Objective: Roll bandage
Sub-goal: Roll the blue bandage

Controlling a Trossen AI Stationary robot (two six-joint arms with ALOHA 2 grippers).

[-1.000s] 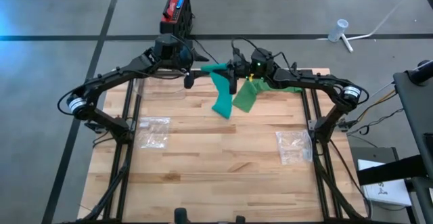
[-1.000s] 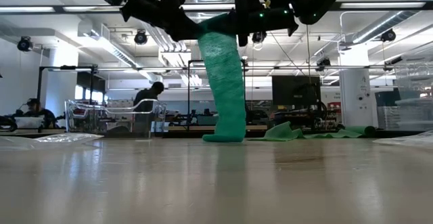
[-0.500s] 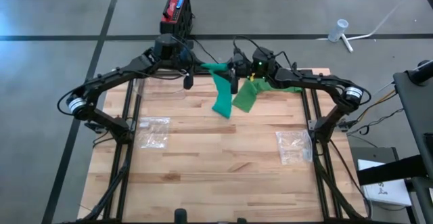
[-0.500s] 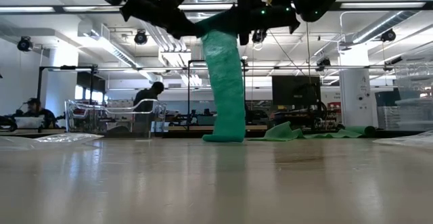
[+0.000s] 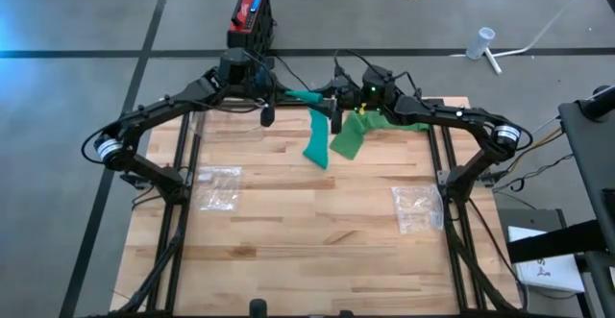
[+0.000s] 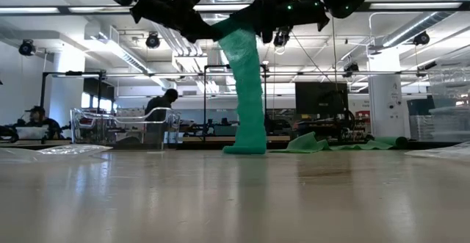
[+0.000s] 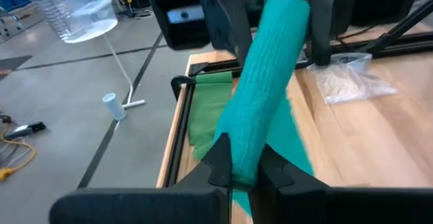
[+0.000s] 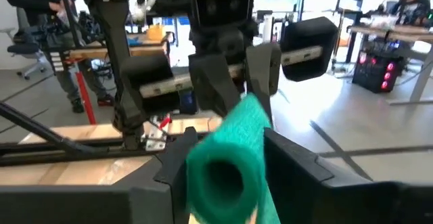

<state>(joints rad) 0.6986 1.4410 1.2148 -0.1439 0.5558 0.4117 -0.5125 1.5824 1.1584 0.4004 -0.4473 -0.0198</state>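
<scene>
A teal bandage [image 5: 315, 135] is partly rolled into a tube that spans between my two grippers above the table's far edge. Its loose tail [image 6: 248, 89] hangs down, and its lower end [image 6: 245, 149] rests on the wood. My left gripper [image 5: 279, 94] is shut on one end of the tube. My right gripper [image 5: 330, 102] is part open around the other end. A second, green bandage [image 5: 351, 135] lies crumpled on the table beside the tail. My left gripper pinches the rolled tube's end [image 7: 245, 158] between its two fingers, coming level from the table's left. The tube runs straight away from it toward the other gripper, lifted clear. My right gripper has the tube's other end [image 8: 220, 173] loosely between its two fingers [image 8: 177, 158], coming level from the table's right. The open roll end faces its wrist camera, and the tail hangs below.
Two clear plastic bags lie on the wood, one on the left [image 5: 219, 185] and one on the right [image 5: 418, 207]. A red and black device [image 5: 252, 15] stands on the floor beyond the far edge. People and desks show in the room behind.
My right gripper has risen a little and shifted slightly toward the table's right. The hanging tail has swung a little to the right with it, and its lower end stays on the table.
</scene>
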